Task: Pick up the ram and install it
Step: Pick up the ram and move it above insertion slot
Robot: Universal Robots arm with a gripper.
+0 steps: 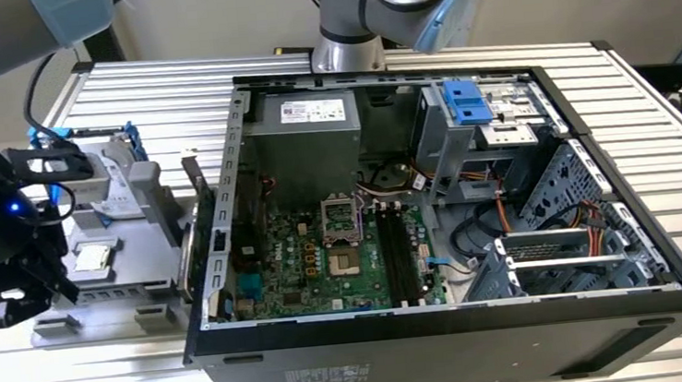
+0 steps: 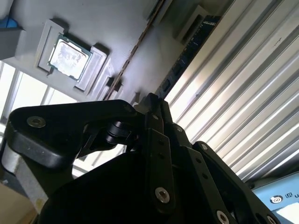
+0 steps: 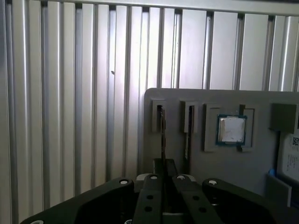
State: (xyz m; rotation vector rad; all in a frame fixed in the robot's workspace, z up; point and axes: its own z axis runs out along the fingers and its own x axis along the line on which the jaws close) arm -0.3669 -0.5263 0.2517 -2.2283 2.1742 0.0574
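The gripper (image 1: 10, 294) hangs over the grey holder (image 1: 103, 300), at the holder's end toward the exterior view's left. In the first wrist view its jaws stand narrow, pinched on the thin upper edge of the ram (image 3: 162, 135), which sits upright in a slot at the holder's rim. The hold looks slim. I judge that a crooked pull could bind the stick in the slot and drag the holder along, or let the stick pivot in the grip and come away tilted.

A second stick (image 3: 189, 128) stands in the holder's next slot, just beside the first, so a sideways drift could knock it. Further along the holder the square processor (image 3: 231, 129) lies in its recess, with the hard drive (image 1: 111, 179) in a blue frame beyond it.

Past the holder, toward the exterior view's right, lies the open computer case (image 1: 452, 329). Its raised side wall (image 1: 234, 154) stands between the holder and the memory slots (image 1: 402, 255) on the board, which are well apart from the holder. A low carry would, I judge, catch the stick on that wall.
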